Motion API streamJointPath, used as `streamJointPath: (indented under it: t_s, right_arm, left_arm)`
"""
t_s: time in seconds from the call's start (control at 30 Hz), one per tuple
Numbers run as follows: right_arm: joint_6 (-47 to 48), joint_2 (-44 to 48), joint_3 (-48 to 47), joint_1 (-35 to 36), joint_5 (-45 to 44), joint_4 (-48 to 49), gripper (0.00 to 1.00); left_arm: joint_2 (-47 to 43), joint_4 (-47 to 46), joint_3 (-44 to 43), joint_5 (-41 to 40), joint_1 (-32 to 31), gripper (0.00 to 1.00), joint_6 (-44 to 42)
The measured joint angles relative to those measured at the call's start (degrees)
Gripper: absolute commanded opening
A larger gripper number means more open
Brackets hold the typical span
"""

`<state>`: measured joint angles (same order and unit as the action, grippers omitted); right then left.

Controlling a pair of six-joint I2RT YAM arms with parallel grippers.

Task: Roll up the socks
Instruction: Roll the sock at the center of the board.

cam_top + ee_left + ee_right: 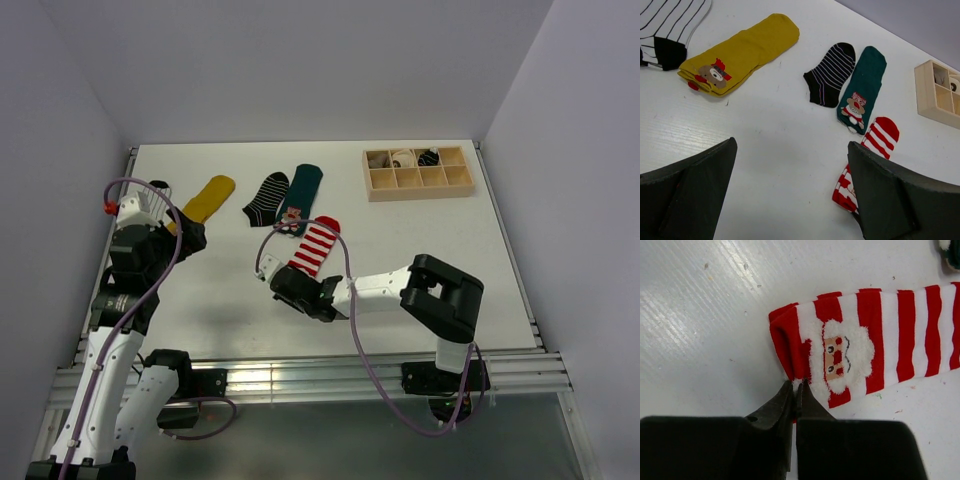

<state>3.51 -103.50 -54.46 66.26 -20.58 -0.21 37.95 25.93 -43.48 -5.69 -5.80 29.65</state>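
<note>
White tabletop (430,260) with pale walls around it is what we look down on, and several socks lie flat across it. We see the red-and-white striped sock (315,248) near the middle, its toe pointing away from the arms and its cuff toward them. Just beyond it lies the dark green sock (302,192), with the black striped sock (267,197) close beside it on the left, and a yellow sock (207,198) farther left. A wooden box (420,194) with compartments sits at the far right, a few rolled items in its back row. The right gripper (794,387) reaches low over the table, its fingers pressed together, with the tips touching the edge of the cuff just beside the Santa face (840,355); we cannot tell whether any fabric is caught between them. The left gripper (792,145) hangs above the left side of the table, its fingers spread wide and holding nothing, and its camera looks over the yellow, black and green socks and part of a white striped sock (670,25).
</note>
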Motion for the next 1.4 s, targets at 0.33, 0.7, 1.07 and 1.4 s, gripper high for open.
streamJointPath:
  t_s: [0.33, 0.7, 1.07, 1.4]
  right_arm:
    - [-2.97, 0.63, -2.71, -5.09, 15.65, -2.89, 0.0]
    - [-10.23, 1.07, -2.71, -16.83, 40.22, -2.69, 0.0]
    - [-21.44, -2.73, -1.6, -26.69, 60.37, 5.62, 0.0]
    - [-32.04, -10.99, -0.26, -30.21, 71.04, 13.49, 0.0]
  left_arm:
    - [1.33, -0.09, 0.07, 1.38, 0.0, 0.98, 0.04]
    - [7.45, -0.5, 0.9, 7.74, -1.66, 0.93, 5.84]
    - [11.58, -11.72, 13.16, 6.86, -19.06, 0.87, 18.73]
    - [16.5, -21.29, 20.39, 4.24, -23.87, 0.61, 24.63]
